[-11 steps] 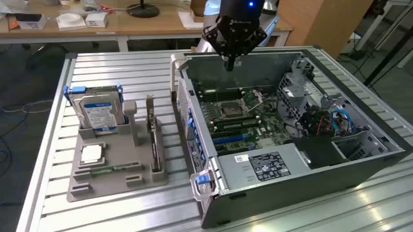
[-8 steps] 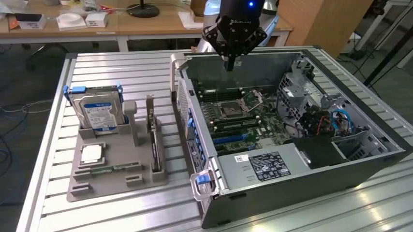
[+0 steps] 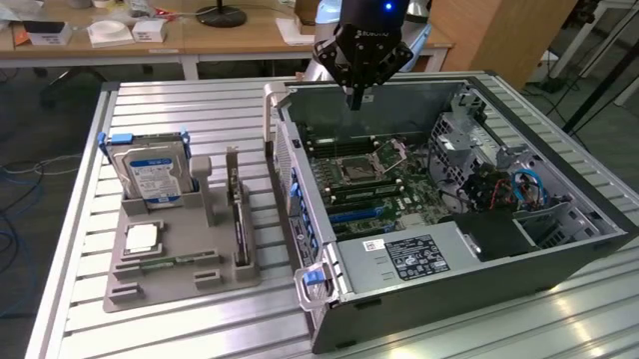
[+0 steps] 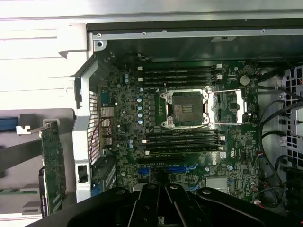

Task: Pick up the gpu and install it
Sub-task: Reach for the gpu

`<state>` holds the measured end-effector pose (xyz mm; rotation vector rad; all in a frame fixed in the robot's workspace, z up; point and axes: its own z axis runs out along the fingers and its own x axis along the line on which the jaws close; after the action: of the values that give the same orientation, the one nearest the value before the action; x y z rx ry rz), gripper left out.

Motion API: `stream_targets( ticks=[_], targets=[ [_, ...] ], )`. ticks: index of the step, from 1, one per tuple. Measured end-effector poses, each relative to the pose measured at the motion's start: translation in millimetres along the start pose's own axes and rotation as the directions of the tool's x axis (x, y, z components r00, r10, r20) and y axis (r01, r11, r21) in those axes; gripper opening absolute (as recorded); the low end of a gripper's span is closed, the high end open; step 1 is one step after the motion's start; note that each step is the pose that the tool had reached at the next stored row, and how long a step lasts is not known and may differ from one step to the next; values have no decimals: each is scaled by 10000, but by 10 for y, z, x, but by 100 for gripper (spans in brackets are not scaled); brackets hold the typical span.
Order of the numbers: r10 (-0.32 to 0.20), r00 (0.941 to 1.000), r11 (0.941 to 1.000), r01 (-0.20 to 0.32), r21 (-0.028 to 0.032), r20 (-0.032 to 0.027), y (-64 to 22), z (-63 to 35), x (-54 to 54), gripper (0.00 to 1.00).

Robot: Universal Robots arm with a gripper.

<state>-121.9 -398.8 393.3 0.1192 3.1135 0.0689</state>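
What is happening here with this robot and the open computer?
A robot arm hangs above the open computer case, with its tool shut and empty over the motherboard. The gpu is not picked up yet. It stands on edge in the gray holder on the table, to the exterior view's left of the case, near a hard drive.

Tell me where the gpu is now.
On the exterior view's left, the gpu stands on edge in the grey holder, between the hard drive and the open computer case.
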Motion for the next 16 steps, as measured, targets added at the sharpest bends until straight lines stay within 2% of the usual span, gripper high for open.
stream_targets(
  ticks=[4,16],
  targets=[
    [1,10000,10000,-1,3,-1,-3,-1,27,11],
    [2,10000,10000,-2,1,0,-18,5,231,11]
  ],
)
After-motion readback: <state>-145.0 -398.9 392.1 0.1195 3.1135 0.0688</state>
